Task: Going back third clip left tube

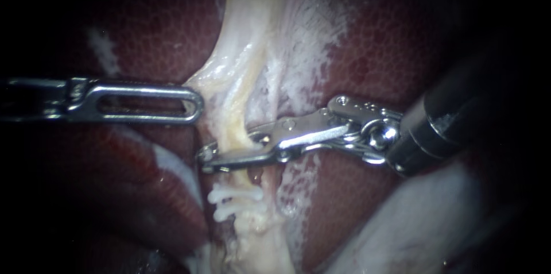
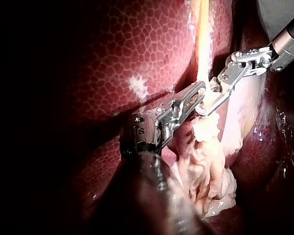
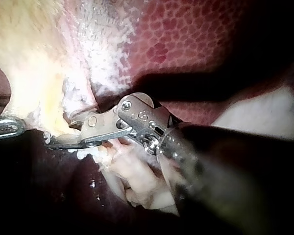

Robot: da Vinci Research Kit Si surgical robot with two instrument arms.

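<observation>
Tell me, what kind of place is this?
Probably a surgery practice bench, seen very close. Dark red liver fills the view, the left instrument and right instrument reach a pale tube, and white clips sit on that tube.

Your pale yellowish tube [image 1: 236,107] runs top to bottom through the view; white clips [image 1: 234,196] cross its lower stretch.

The dark red, finely mottled liver [image 1: 143,27] is serving as the bed here, lying under everything else; a pale, cream-white band of tissue [image 1: 252,50] is running down its middle, narrowing into a yellowish tube [image 1: 238,127]; small white clips [image 1: 235,199] are sitting across that tube lower down; a pale, smooth mass [image 1: 425,222], possibly the gallbladder, is resting at the liver's lower right.
</observation>
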